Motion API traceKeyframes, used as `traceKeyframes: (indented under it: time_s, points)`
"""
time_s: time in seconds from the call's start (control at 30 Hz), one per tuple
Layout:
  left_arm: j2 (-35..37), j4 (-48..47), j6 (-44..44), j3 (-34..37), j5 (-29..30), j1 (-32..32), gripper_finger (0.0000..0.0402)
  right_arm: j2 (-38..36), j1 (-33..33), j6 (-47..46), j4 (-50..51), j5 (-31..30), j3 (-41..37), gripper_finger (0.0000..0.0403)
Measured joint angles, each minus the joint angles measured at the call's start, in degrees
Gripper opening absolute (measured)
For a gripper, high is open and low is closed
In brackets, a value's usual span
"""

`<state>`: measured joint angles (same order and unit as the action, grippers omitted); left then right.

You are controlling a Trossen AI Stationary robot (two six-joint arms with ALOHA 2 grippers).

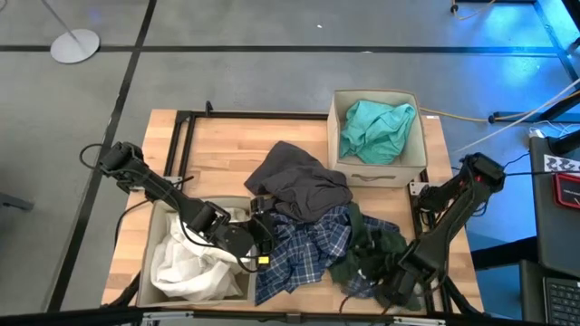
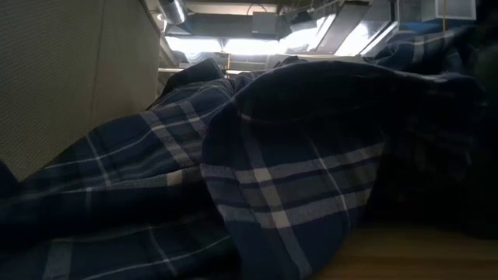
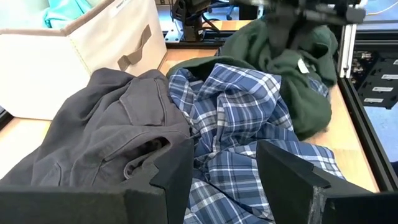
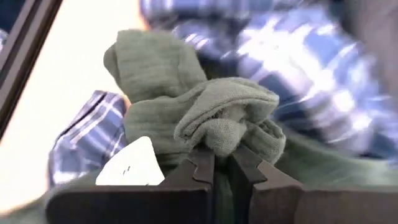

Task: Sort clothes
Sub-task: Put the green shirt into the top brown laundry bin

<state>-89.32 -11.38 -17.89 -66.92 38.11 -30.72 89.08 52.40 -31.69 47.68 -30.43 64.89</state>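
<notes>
Two grippers work the near edge. The right gripper pinches a fold of the green garment, likely to pull it free of the plaid shirt it overlaps. The left gripper, spread, hovers over shirt and grey garment. Whites fill the near bin; teal lies in the far bin.

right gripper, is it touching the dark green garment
Touching. The right wrist view shows the right gripper with its fingers pinched on a bunched fold of the dark green garment.
</notes>
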Motion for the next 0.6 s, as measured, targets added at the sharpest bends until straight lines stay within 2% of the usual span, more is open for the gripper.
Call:
traceKeyframes:
  time_s: [0.3,0.6]
  points:
    - [0.00,-0.04,-0.13,0.00,0.00,0.02,0.0166,-5.77,-0.08,5.19,8.35,-13.54,7.68,0.0017]
    - [0.00,-0.04,-0.53,0.00,0.00,0.02,0.0166,-6.60,-0.08,8.02,19.66,-26.98,17.68,0.0017]
